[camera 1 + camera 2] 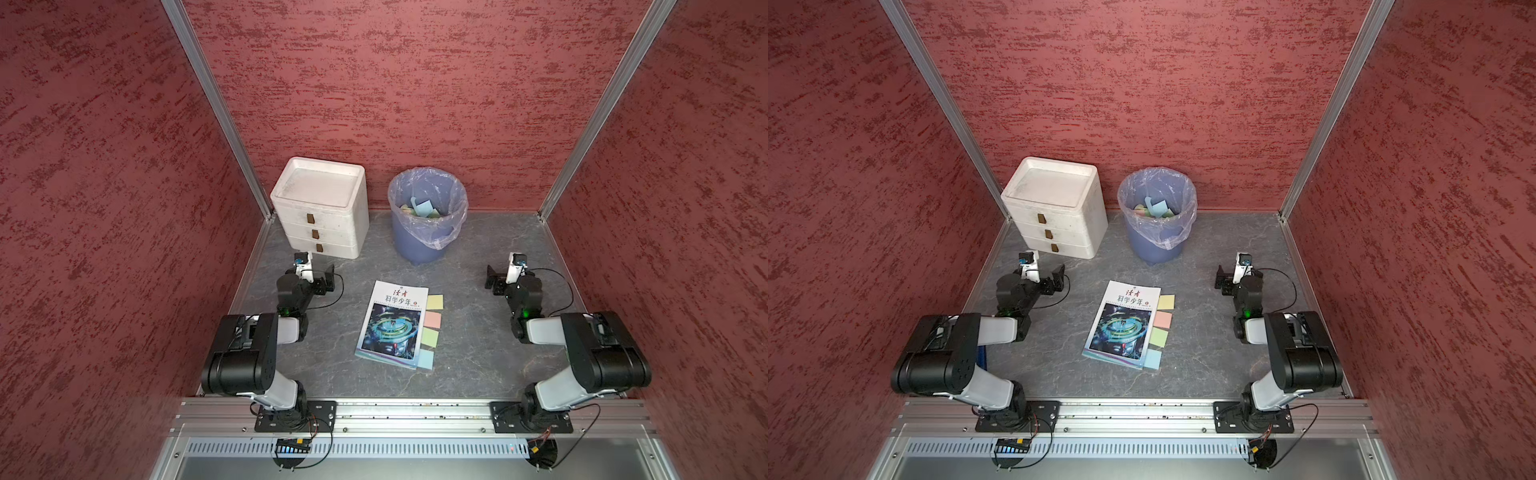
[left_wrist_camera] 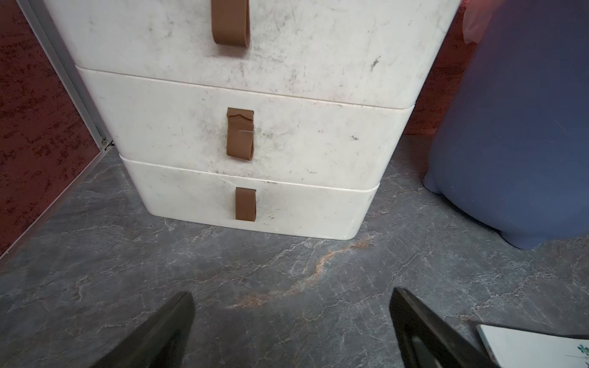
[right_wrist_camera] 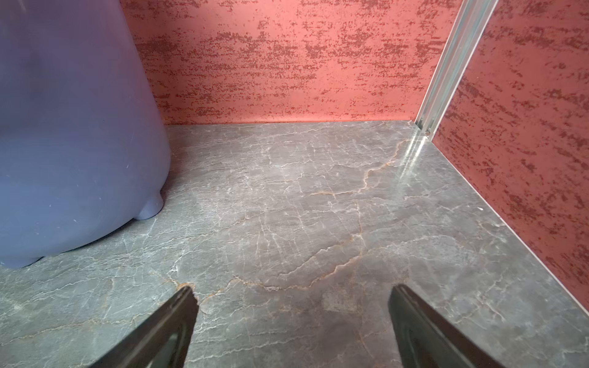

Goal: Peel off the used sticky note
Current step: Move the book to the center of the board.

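We are in a robot test cell, a lab rig: mottled red wall panels [image 1: 415, 83] in bare aluminium profile posts [image 1: 220, 112] box in a grey marble-patterned tabletop [image 1: 478, 353], and a slotted aluminium rail [image 1: 415, 415] at its front carries black-and-white robot arms [image 1: 241, 361].

White three-drawer unit [image 2: 287, 143], scuffed, with brown loop pulls [image 2: 240, 133] — stands on the grey marbled tabletop [image 2: 287, 270]. Blue bin [image 2: 516, 127] beside it. The left gripper [image 2: 291, 294] — jaws spread wide above the tabletop. Corner of a white booklet [image 2: 535, 347] near one finger.
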You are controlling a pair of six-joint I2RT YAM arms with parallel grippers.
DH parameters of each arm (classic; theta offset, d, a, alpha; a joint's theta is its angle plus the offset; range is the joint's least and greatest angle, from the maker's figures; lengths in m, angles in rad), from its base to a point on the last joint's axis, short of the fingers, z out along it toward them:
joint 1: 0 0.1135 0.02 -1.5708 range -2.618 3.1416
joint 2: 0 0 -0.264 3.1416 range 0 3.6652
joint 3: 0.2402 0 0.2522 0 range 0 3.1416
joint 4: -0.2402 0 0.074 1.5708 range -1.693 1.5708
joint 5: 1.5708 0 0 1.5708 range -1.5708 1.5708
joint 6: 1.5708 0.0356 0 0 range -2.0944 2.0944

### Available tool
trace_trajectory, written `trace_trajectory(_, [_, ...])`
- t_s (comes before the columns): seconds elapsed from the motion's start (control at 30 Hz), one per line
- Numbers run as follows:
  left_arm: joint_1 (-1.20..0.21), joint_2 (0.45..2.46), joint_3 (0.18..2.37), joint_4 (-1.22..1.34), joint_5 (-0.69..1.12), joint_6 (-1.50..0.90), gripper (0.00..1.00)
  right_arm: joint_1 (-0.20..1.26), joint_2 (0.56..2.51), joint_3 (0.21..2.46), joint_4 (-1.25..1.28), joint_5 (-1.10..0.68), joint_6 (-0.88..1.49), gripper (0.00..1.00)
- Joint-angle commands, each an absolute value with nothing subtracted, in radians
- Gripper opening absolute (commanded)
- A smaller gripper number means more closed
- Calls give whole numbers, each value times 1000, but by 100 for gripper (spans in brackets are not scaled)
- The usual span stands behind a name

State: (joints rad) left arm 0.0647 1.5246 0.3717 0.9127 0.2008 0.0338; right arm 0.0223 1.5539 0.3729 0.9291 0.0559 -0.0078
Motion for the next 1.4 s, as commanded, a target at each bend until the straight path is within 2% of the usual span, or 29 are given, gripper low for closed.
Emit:
trace_trajectory(0.0, [71, 1527, 368, 917, 204, 30, 100, 20, 1547, 380, 925, 46, -5, 99])
trace_trajectory(0.7, [65, 1527, 371, 913, 194, 34, 100, 20, 1546, 381, 923, 45, -5, 99])
trace_trajectory(0.77, [74, 1520, 362, 929, 203, 25, 100, 22, 1491, 416, 811, 58, -3, 98])
trace_trajectory(0.83, [105, 1465, 362, 906, 240, 0, 100, 23, 1380, 515, 520, 150, 37, 98])
trace_trajectory(0.9, [134, 1368, 442, 676, 249, -24, 100, 23, 1305, 666, 198, 247, 130, 99])
trace_trajectory(0.97, [152, 1316, 561, 431, 270, 2, 100, 22, 1235, 739, 44, 191, 173, 98])
trace_trajectory(1.07, [178, 1282, 740, 74, 326, 59, 100, 23, 1113, 768, -52, 85, 268, 98])
trace_trajectory(1.13, [193, 1269, 852, -128, 405, 99, 100, 21, 1038, 764, -90, 97, 451, 98])
trace_trajectory(1.23, [196, 1241, 951, -402, 532, 196, 100, 21, 923, 813, -323, 172, 651, 99])
trace_trajectory(1.3, [190, 1219, 986, -546, 594, 263, 100, 21, 871, 811, -397, 162, 685, 98])
trace_trajectory(1.37, [173, 1205, 1016, -682, 634, 337, 100, 21, 860, 794, -385, 24, 649, 98])
